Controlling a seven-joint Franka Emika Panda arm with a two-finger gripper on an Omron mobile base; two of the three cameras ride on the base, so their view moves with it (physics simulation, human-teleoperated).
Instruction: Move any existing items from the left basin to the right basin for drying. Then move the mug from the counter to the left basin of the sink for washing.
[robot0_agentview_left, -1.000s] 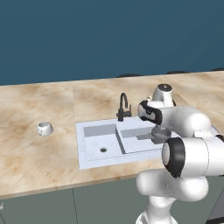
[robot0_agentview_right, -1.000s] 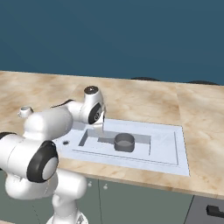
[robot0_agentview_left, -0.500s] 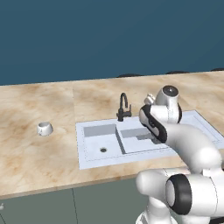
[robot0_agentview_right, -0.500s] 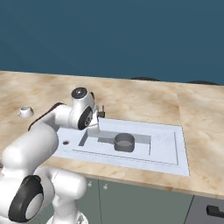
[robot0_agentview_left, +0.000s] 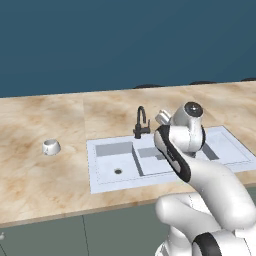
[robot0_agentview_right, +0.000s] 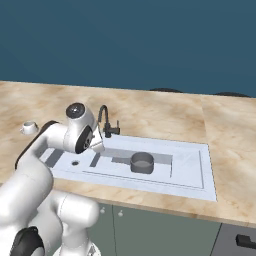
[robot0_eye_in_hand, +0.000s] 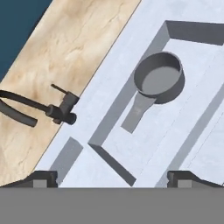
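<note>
Since the earlier frame the arm has swung away from the right basin toward the faucet side of the sink (robot0_agentview_right: 207, 170), its wrist now raised over the divider between the two recesses, while the pan has stayed where it was. That dark grey pan (robot0_eye_in_hand: 159, 80) lies flat on the floor of the right basin (robot0_eye_in_hand: 192, 109), close to the basin's back wall, its short handle pointing toward the divider; nothing else is in that basin. Nothing lies in the left basin (robot0_agentview_left: 116, 164) except its small drain hole. The tool (robot0_eye_in_hand: 112, 177) hangs above the sink with its jaws spread as wide as they go and nothing between them; the pan lies well clear of the fingertips (robot0_eye_in_hand: 43, 177). The black faucet (robot0_agentview_left: 141, 122) stands at the sink's back rim. The white mug (robot0_agentview_left: 51, 147) sits upright on the bench (robot0_agentview_left: 45, 175), well to the left of the sink.
</note>
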